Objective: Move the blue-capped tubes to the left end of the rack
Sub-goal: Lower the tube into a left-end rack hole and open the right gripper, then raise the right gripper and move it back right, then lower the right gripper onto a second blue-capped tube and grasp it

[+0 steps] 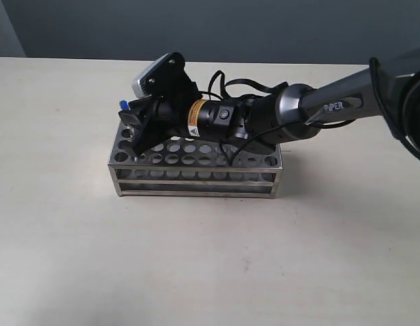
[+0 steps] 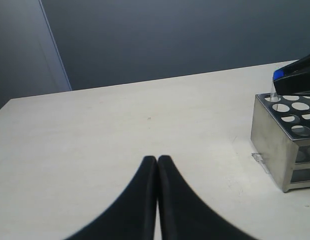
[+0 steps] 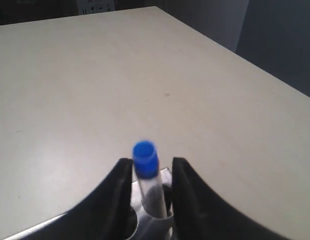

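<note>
**Right arm stretched low across the rack**

The rack (image 1: pixel 196 173) stands on the bench (image 1: pixel 196 272). The right arm (image 1: pixel 332 105) lies nearly level over it, reaching left. The right hand (image 3: pixel 152 162) is narrow around a blue-capped tube (image 3: pixel 144 152) standing at the rack's far left corner; whether it grips is unclear. The left hand (image 2: pixel 157 160) is pressed closed and empty.

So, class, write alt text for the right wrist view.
A blue-capped tube stands between the black fingers of the right end effector, its lower end down in the steel rack. Pale table stretches beyond.
</note>
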Available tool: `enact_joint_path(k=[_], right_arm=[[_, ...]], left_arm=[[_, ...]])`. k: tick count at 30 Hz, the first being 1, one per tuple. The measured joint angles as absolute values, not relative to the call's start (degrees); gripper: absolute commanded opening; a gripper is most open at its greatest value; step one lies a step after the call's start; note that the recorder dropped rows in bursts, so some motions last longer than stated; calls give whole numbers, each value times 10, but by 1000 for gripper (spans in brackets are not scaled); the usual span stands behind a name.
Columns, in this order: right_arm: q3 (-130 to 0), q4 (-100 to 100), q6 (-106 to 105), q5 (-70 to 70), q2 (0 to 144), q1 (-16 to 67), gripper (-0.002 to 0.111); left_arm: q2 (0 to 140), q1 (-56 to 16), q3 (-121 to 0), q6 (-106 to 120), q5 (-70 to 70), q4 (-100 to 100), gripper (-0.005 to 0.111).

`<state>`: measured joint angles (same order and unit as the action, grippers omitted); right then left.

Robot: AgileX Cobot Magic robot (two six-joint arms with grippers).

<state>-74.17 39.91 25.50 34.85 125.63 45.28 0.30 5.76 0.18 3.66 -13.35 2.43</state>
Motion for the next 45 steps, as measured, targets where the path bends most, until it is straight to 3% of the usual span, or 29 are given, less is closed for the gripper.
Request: enact_joint_path(k=[3, 8, 14, 17, 25, 37, 39, 41, 45], right_arm=[[-742, 399, 255, 346, 1256, 453, 46], [-742, 399, 256, 333, 1249, 454, 39], [-742, 400, 304, 189, 1149, 454, 8], [-742, 434, 301, 118, 1069, 450, -1], [-698, 460, 299, 66, 903, 400, -1], [-410, 368, 289, 215, 825, 331, -1], [-397, 363, 282, 220, 838, 331, 4], [-393, 360, 277, 221, 859, 331, 16], [-393, 356, 270, 222, 902, 330, 50]], left_arm=[[3, 58, 2, 37, -134, 24, 1], [3, 58, 2, 37, -134, 24, 1], [3, 58, 2, 37, -134, 24, 1], [3, 58, 2, 37, -134, 24, 1], [3, 58, 2, 37, -134, 24, 1], [3, 58, 2, 37, -134, 24, 1], [3, 58, 2, 37, -134, 24, 1], [3, 58, 2, 37, -134, 24, 1], [3, 58, 2, 37, -134, 24, 1]])
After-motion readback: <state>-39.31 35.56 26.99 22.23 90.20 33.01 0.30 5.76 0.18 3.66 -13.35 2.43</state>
